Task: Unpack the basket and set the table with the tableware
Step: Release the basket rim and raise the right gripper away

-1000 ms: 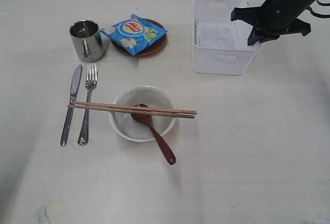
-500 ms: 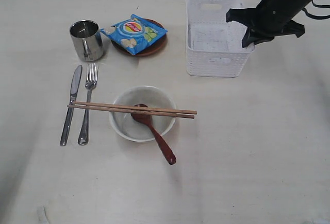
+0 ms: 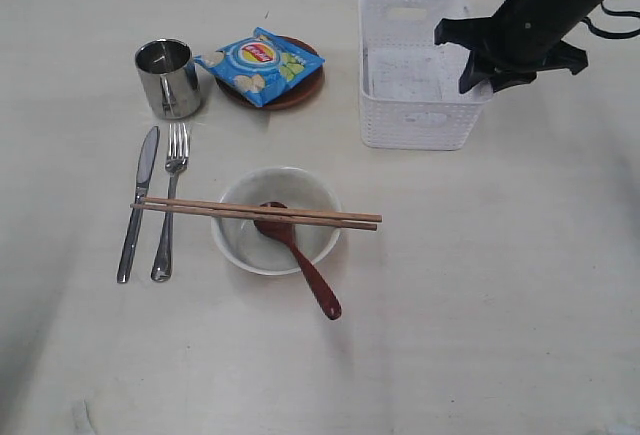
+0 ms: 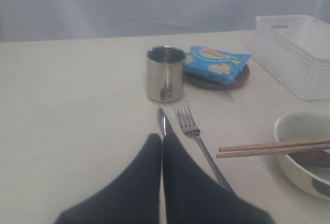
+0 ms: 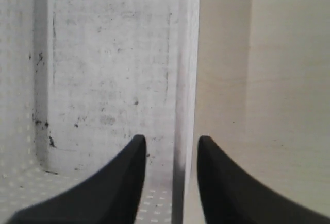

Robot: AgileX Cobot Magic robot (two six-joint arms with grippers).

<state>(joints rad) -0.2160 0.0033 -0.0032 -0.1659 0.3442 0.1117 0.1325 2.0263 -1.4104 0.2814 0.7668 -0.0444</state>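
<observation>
The white basket point(image 3: 415, 127) stands at the back right of the table point(image 3: 480, 285). My right gripper point(image 3: 478, 80) hangs over its right wall. In the right wrist view that gripper point(image 5: 171, 140) is open, one finger on either side of the basket wall point(image 5: 185, 80) with a gap on both sides, and the basket's floor point(image 5: 108, 69) looks bare. My left gripper point(image 4: 162, 137) is shut, empty, and well above the table. Knife point(image 3: 137, 205) and fork point(image 3: 168, 215) lie side by side. Two chopsticks point(image 3: 260, 213) rest across the bowl point(image 3: 235, 245), and a spoon point(image 3: 312, 280) leans in it.
A steel cup point(image 3: 167, 77) stands at the back left. Beside it a blue crisp packet point(image 3: 258, 63) lies on the brown plate point(image 3: 298, 95). The left arm does not show in the exterior view. Bare tabletop stretches along the front and right.
The basket slid left with my right gripper shut on its wall. The jaws have since come apart and let the wall go.
</observation>
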